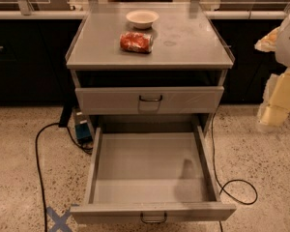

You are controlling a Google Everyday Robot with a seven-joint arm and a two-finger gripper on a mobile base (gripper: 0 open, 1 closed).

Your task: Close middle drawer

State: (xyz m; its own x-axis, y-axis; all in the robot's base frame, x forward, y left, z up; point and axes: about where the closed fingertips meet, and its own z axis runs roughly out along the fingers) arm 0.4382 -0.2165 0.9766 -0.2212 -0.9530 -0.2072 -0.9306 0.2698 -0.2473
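Middle drawer [152, 170] was found pulled fully out. Gripper [279, 98] was parked up and to the right of the drawer, well apart; open or closed couldn't be told. The drawer could probably be jammed crooked if pushed away from its handle [153, 219]

Grey cabinet top [193, 45]: white bowl [142, 18] near back edge, red can [136, 42] on its side just in front, not touching. Speckled floor [14, 153]: blk cable [37, 163], blue tape X [55, 220]. Gripper [276, 111] at R edge, over floor.
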